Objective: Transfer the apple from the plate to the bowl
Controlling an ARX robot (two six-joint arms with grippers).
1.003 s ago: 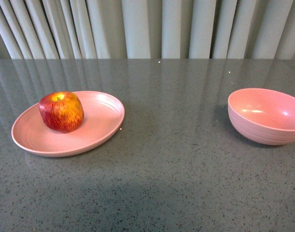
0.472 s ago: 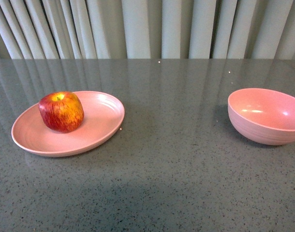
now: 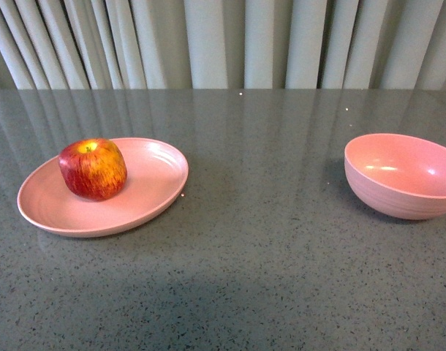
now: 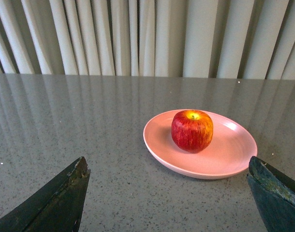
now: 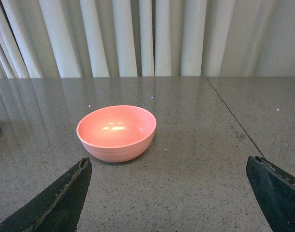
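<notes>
**Q:** How did the left gripper (image 4: 168, 162) stand?

**A:** Its two dark fingers (image 4: 60, 198) were spread wide apart and held nothing. They sat low over the grey speckled tabletop (image 3: 267, 241).

**Q:** Where was the fruit in relation to it?

**A:** The round red apple with yellow streaks (image 4: 192, 130) lay ahead of the left gripper, within the span of the parted fingers and touched by neither. It sat upright with its yellow stem dip uppermost. It rested on the wide, shallow, oval pink plate (image 4: 234, 152), off the plate's centre.

**Q:** And the right gripper (image 5: 168, 161)?

**A:** Its fingers were likewise parted and empty. The deep round pink bowl (image 5: 116, 131) stood ahead of it, apart from both fingers, with faint ridges on its lower wall and nothing inside.

**Q:** What did the front view add?

**A:** Neither arm appeared there. The plate with the apple lay on the left arm's side and the bowl on the right arm's side. The two were well apart, with bare tabletop between them. A pale pleated curtain (image 3: 223, 44) hung behind the table's far edge.
</notes>
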